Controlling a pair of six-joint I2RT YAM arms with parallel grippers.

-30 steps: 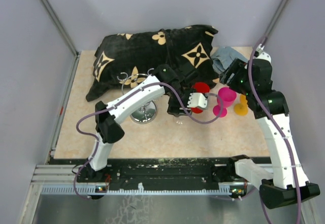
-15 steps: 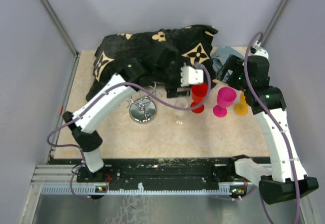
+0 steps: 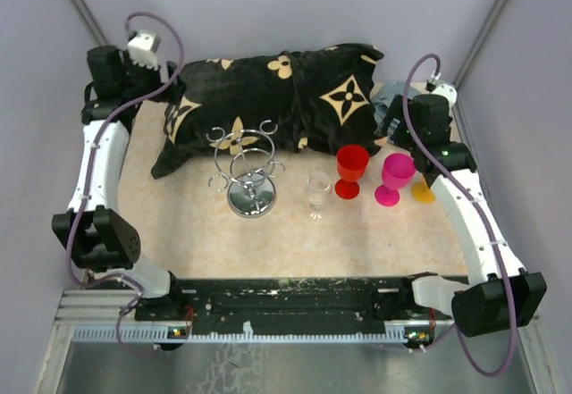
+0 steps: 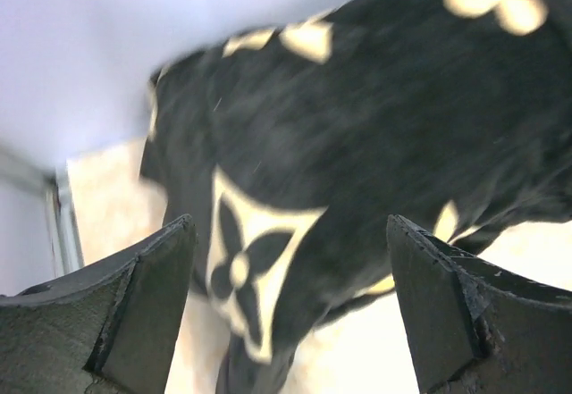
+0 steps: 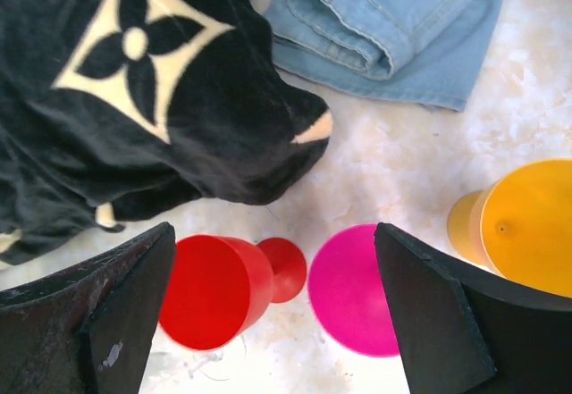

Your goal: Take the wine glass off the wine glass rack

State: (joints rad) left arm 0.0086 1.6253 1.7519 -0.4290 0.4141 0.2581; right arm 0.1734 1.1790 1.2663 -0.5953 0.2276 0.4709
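The wine glass rack (image 3: 246, 163), chrome wire on a round mirrored base, stands in front of the black cushion with no glass that I can see on its arms. A clear wine glass (image 3: 318, 193) stands upright on the table just right of the rack, with nothing touching it. My left gripper (image 4: 288, 226) is open and empty, high over the cushion's left end, far from rack and glass. Above the red goblet (image 5: 214, 291) and the pink goblet (image 5: 356, 289) my right gripper (image 5: 273, 230) is open and empty.
A black cushion with cream flowers (image 3: 268, 99) fills the back of the table. Folded denim (image 5: 393, 28) lies at the back right. Red (image 3: 351, 169), pink (image 3: 396, 178) and orange (image 3: 423, 188) goblets stand in a row right of the clear glass. Grey walls enclose the table.
My left arm has swung away from the goblets to the far left back corner and its jaws have widened. The right gripper has opened wider and drawn back a little.
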